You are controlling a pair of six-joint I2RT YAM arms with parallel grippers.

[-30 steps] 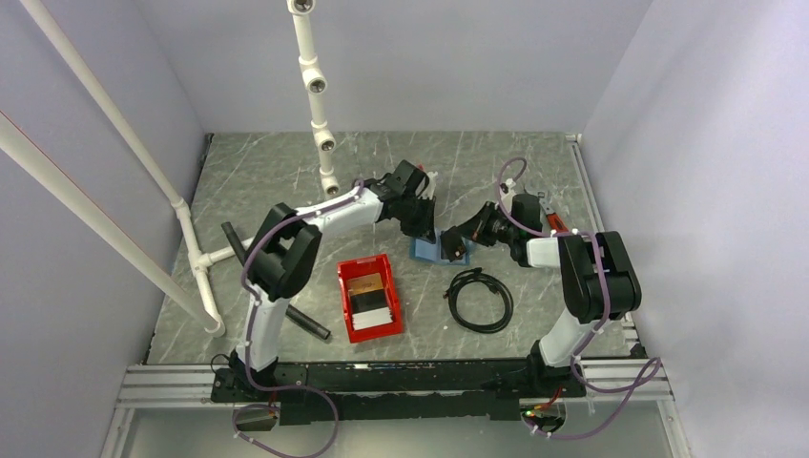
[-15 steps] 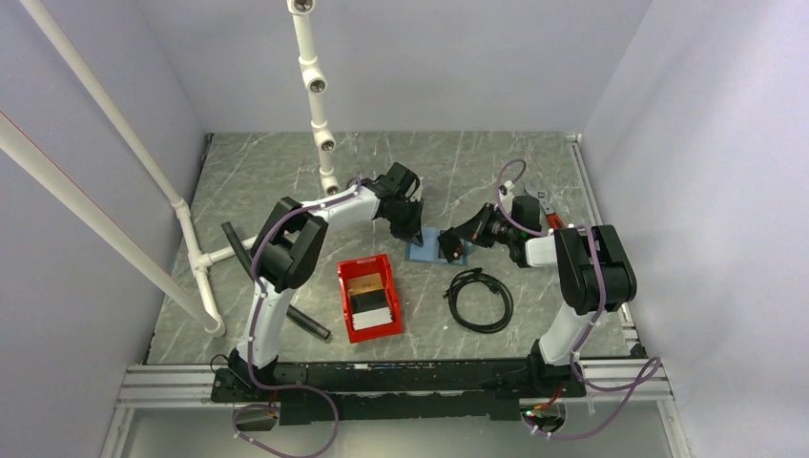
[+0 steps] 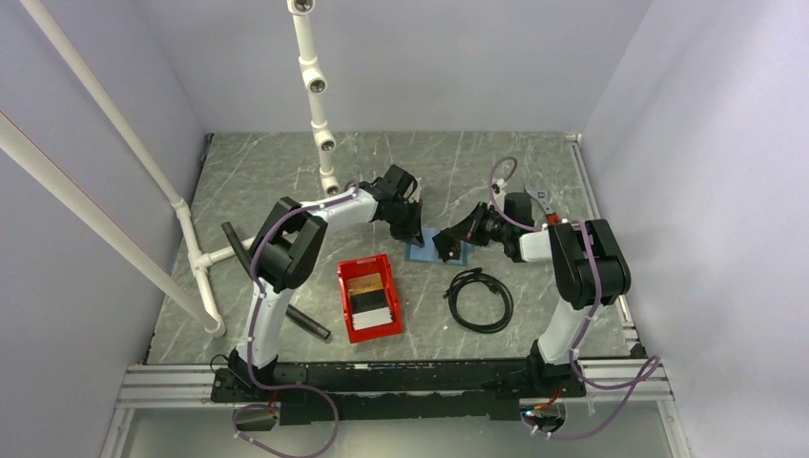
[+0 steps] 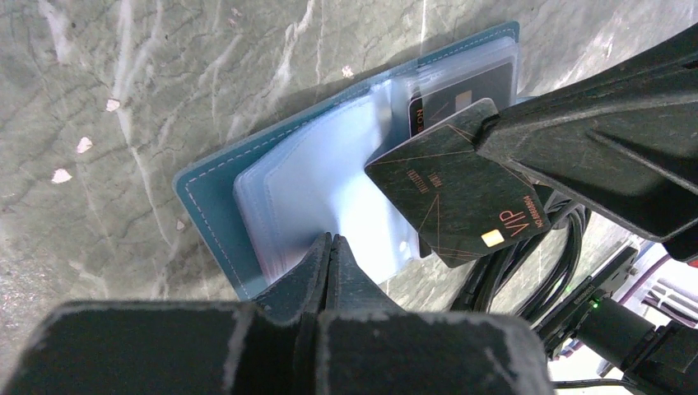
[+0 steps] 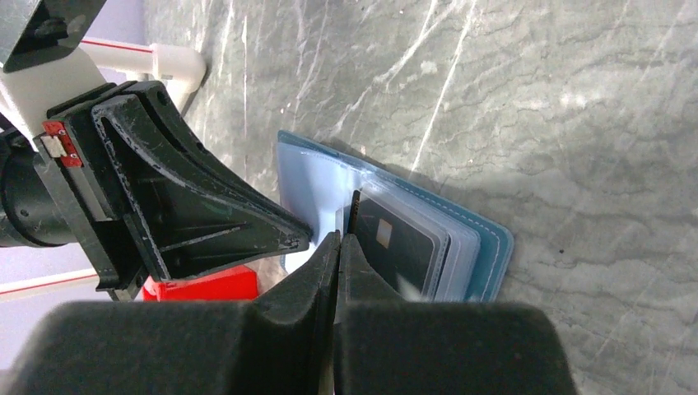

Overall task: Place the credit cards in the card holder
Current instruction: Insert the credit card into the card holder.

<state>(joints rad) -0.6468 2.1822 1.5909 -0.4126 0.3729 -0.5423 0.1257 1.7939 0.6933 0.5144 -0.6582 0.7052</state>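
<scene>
The blue card holder [image 3: 423,251] lies open on the table, clear sleeves up [image 4: 329,181], also in the right wrist view [image 5: 487,243]. One black card sits in a sleeve [image 5: 402,239]. My right gripper [image 5: 339,239] is shut on a black VIP card [image 4: 457,197] and holds it edge-first at the sleeves from the right. My left gripper [image 4: 329,240] is shut, its tips resting on the clear sleeves at the holder's left half. An orange-gold card [image 3: 361,284] and a whitish card stack [image 3: 371,316] lie in the red bin.
The red bin [image 3: 344,303] stands just near-left of the holder. A coiled black cable [image 3: 480,299] lies near-right of it. Two black rods [image 3: 307,322] lie at the left. White pipes [image 3: 320,114] hang over the back left.
My right gripper has moved left with the black card, closer over the holder. My left gripper has drawn slightly left and stays on the sleeves.
</scene>
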